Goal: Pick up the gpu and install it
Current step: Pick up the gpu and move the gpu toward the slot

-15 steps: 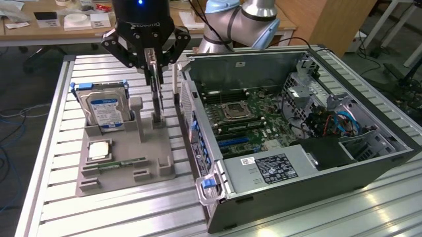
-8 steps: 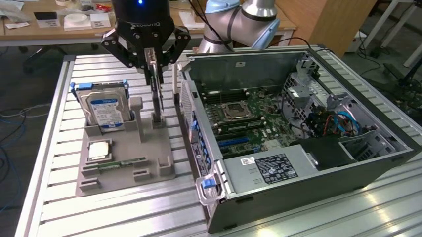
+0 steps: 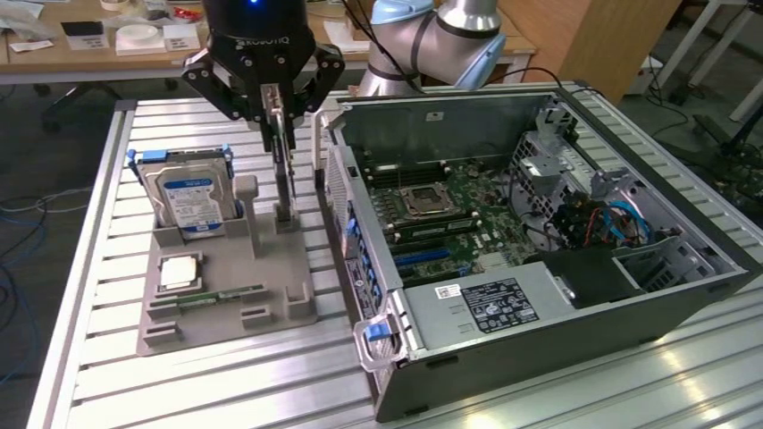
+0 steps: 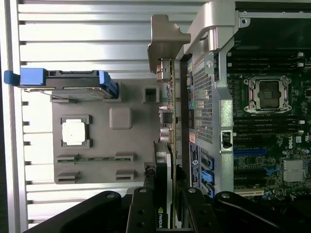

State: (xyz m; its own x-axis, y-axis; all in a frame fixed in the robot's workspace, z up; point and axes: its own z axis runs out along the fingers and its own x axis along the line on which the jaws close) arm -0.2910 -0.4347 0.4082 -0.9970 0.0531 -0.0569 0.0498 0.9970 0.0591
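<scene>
Our gripper [image 3: 278, 114] is pinched narrowly on the upper edge of the gpu [image 3: 284, 170]. The gpu stands upright, long axis level, with its lower edge at the grey holder [image 3: 227, 304] beside the computer case [image 3: 537, 268]. The wrist view adds its silvery bracket [image 4: 163, 43] at the end away from the fingers.

Grey plastic holder tray [image 3: 280, 308] on slatted aluminium table [image 3: 143, 393], at exterior view's left of open black computer case [image 3: 667, 295].
On tray: silver hard drive [image 3: 191, 201] upright at rear; square silver CPU chip [image 3: 179, 271] before it; slim green RAM stick [image 3: 221, 295] nearer still.
Thin black-faced gpu card [image 3: 284, 192] on edge along tray's case side, black 2-finger gripper [image 3: 278, 134] above, clamping it.
</scene>
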